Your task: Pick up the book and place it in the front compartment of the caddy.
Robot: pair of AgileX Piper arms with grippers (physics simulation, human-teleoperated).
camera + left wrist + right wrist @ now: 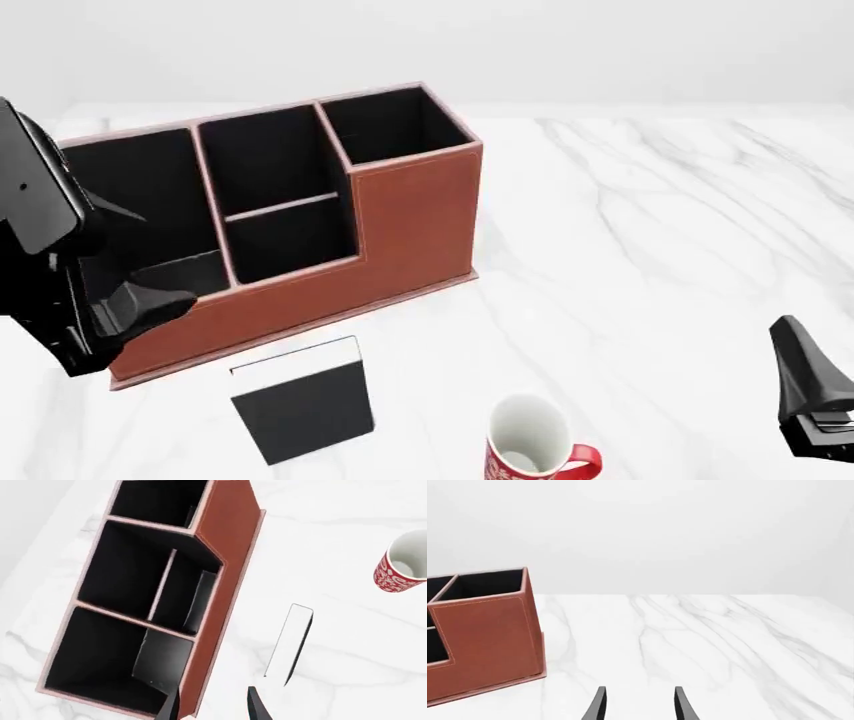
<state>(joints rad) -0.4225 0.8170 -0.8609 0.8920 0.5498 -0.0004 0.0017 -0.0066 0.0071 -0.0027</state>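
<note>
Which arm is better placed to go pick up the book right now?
Left. The left gripper is open with the book just ahead beside the caddy. The right gripper faces bare table, book out of its view.

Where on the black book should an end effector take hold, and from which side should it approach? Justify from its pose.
The book stands upright on its edge, just in front of the caddy. Likely best: come from above and pinch both covers across the thin top edge, which is exposed in the left wrist view.

Simulated tabletop scene, white marble table (641,230), blank grey backdrop, perhaps an office, desk caddy (400,220), mug (534,445)
</note>
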